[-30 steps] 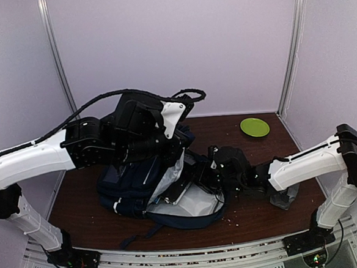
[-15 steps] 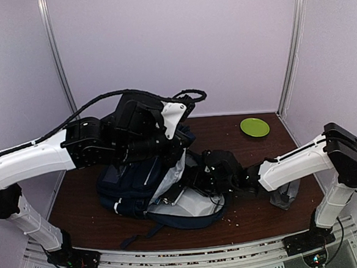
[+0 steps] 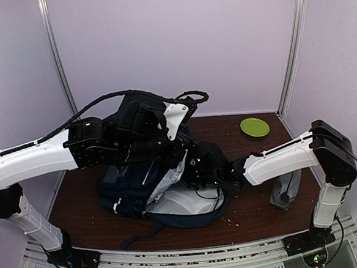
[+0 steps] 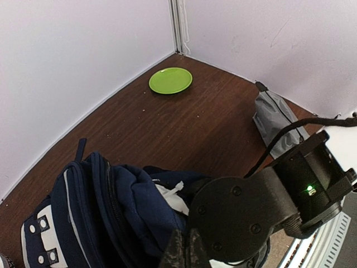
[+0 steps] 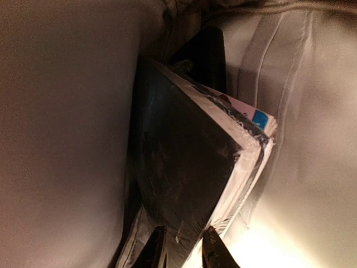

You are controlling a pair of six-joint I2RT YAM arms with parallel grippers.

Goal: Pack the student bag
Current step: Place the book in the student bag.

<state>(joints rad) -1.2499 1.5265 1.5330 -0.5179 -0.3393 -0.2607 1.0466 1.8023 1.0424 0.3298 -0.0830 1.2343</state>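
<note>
Top view: the student bag (image 3: 130, 183) lies open on the counter (image 3: 263, 211), left of centre toward 9 o'clock. A green plate (image 3: 254, 127) sits at 1 o'clock and a grey pouch (image 3: 285, 189) at 4.

Left wrist: the left fingers (image 4: 186, 254) are clenched on the student bag's navy rim.

Right wrist: the right fingers (image 5: 183, 250) grasp a dark book (image 5: 184, 162) against the pale lining (image 5: 67, 111).

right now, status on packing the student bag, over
Left hand shut on student bag rim, holding it open. Right hand inside, gripping black book. Grey pouch, green plate aside, not blocking.
</note>
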